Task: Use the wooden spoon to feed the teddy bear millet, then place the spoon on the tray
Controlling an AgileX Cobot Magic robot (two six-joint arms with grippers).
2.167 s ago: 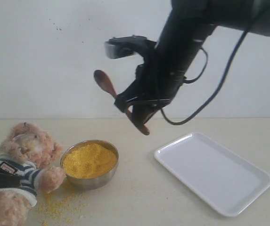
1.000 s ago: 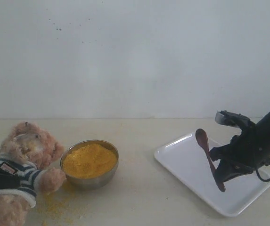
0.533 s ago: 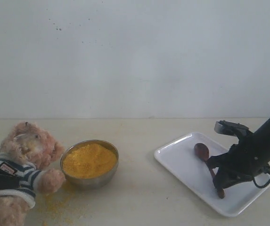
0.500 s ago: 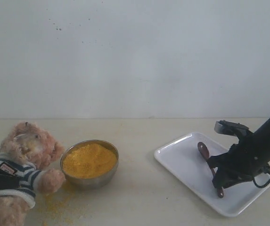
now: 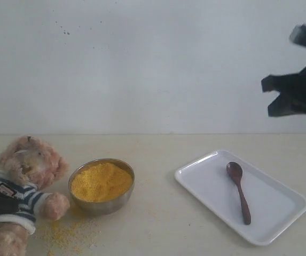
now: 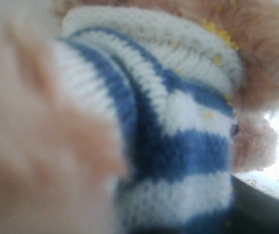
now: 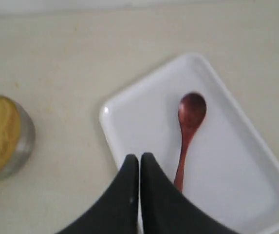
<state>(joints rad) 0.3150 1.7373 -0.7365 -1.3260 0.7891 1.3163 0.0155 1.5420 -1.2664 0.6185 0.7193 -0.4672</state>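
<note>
**1. Right claw** (image 7: 139, 157). Both fingers are pressed together tip to tip, with nothing clamped between them. In the exterior view it hangs blurred at the 2 o'clock edge of the scene, well clear of the counter (image 5: 158, 224) and everything on it.

**2. Left claw.** Its fingers stand apart. The left wrist view is filled at close range by the teddy bear (image 6: 178, 146). Yellow specks sit on the knit of its blue-and-white striped shirt.

**3. Wooden spoon** (image 5: 238, 193). It lies flat inside the tray (image 5: 211, 181), bowl end toward 12 o'clock and handle toward 6 o'clock, leaning slightly to 5. Nothing touches it.

**4. Tray.** It rests on the counter at 4 o'clock of the scene, well apart from the steel bowl (image 5: 107, 207).

**5. Millet** (image 5: 100, 181). It is mounded in the steel bowl. Loose grains (image 5: 67, 232) lie on the counter at the bowl's 7 o'clock.

**6. Teddy bear.** It lies back at the bowl's 9 o'clock, with one paw just beside the bowl wall.
</note>
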